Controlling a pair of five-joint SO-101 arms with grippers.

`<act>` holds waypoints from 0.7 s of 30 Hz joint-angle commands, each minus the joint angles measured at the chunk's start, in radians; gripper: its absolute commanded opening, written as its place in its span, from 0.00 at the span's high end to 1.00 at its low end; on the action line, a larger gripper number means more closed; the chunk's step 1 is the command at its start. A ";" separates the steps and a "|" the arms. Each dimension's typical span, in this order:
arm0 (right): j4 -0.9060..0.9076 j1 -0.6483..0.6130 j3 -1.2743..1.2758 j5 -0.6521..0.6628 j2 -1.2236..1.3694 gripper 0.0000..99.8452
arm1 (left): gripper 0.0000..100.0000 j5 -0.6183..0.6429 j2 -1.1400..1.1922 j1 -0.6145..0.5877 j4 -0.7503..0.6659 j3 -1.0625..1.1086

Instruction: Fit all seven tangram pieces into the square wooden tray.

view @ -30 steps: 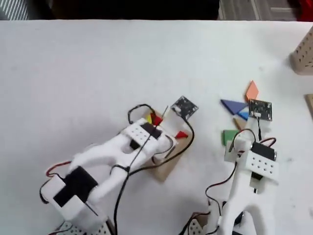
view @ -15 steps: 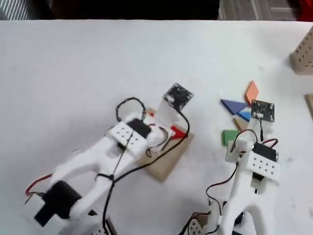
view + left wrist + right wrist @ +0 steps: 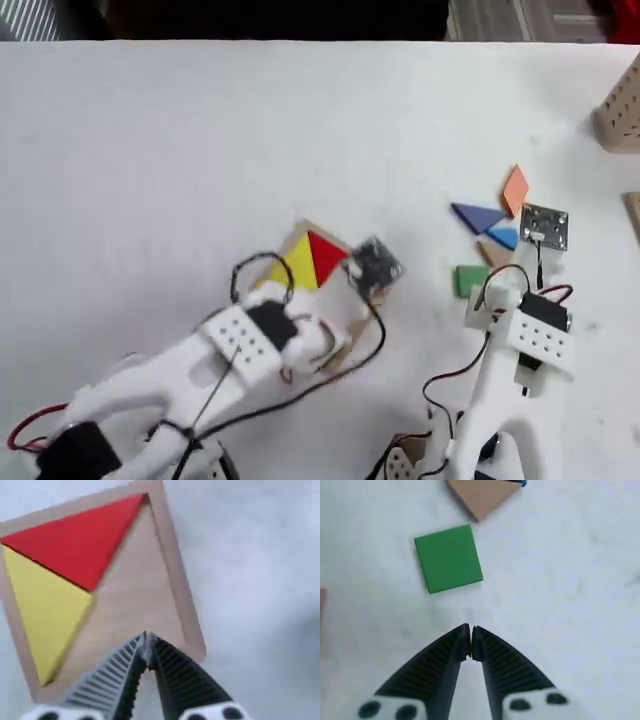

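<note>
The square wooden tray (image 3: 131, 605) sits mid-table holding 2 of 7 pieces, a red triangle (image 3: 82, 540) and a yellow triangle (image 3: 42, 610), uncovered now that the left gripper (image 3: 146, 652) has drawn back toward the near left. It hangs over the tray's near corner, jaws pressed together on nothing, so that placement looks finished. The right gripper (image 3: 470, 642), jaws also closed and empty, has stayed beside the green square (image 3: 449, 558), 1 of 5 loose pieces at right.

Left gripper (image 3: 148, 647) pulled back off tray (image 3: 174, 567); red triangle (image 3: 323, 254), yellow triangle (image 3: 296, 266) now uncovered
</note>
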 commanded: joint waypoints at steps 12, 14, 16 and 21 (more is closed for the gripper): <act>-0.018 0.074 -0.031 -0.015 -0.018 0.98 | 0.94 -0.611 -0.124 0.104 0.110 0.138; -0.018 0.090 -0.034 -0.014 -0.018 0.98 | 0.88 -0.713 -0.124 0.061 0.115 0.138; -0.018 0.133 -0.037 -0.012 -0.028 0.98 | 0.80 -0.775 -0.124 -0.001 0.101 0.135; 0.019 0.176 -0.063 -0.011 -0.027 0.98 | 0.76 -0.792 -0.116 -0.150 -0.057 0.135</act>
